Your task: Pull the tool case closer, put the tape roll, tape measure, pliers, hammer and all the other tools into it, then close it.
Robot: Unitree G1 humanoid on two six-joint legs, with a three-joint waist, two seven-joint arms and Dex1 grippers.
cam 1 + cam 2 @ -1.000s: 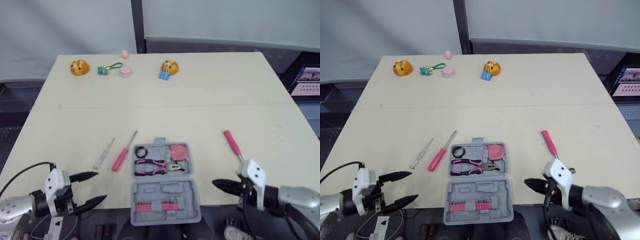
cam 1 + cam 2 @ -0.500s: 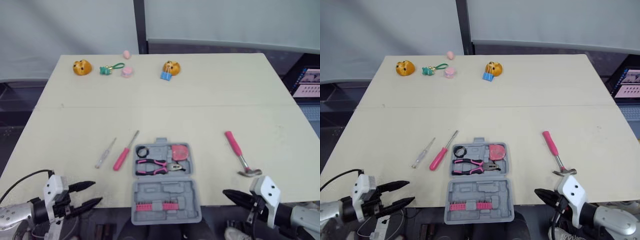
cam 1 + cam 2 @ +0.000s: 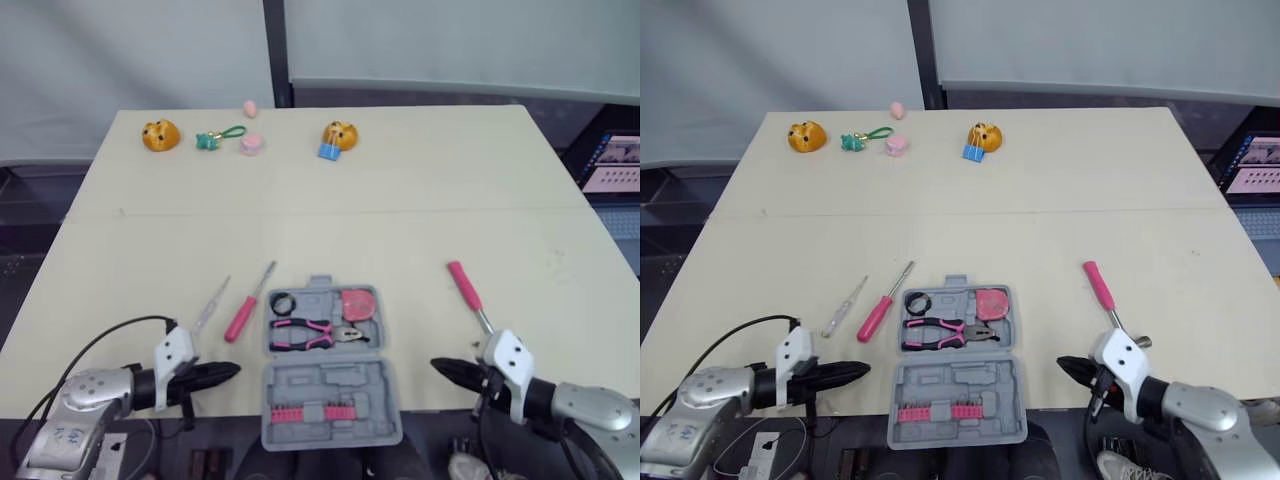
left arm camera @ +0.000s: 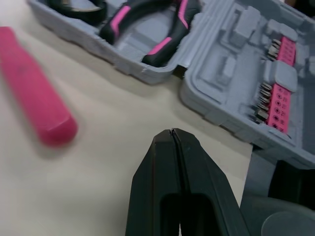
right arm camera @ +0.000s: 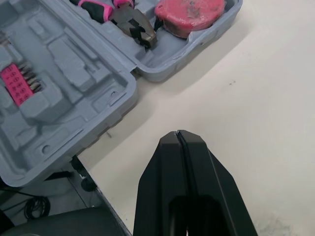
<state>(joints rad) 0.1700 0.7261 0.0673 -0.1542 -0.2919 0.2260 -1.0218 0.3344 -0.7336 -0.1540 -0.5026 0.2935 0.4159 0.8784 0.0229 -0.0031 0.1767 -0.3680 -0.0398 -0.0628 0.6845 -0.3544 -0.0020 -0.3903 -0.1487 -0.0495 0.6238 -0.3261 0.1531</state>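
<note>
Left pincer (image 3: 225, 371) has closed and swung to nine o'clock of the tool case (image 3: 330, 385); right pincer (image 3: 447, 369), also together, at three; pulling looks next

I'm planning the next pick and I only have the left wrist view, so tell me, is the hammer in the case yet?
Observer: No. The hammer lies on the table, to the right of the tool case and apart from it.
Operator: Any other tool out besides the pink one I can see?
Observer: Yes. A clear-handled screwdriver lies just left of the pink screwdriver.
Operator: And where's the other arm?
Observer: The right claw is shut on nothing, right of the case near the table's front edge.
</note>
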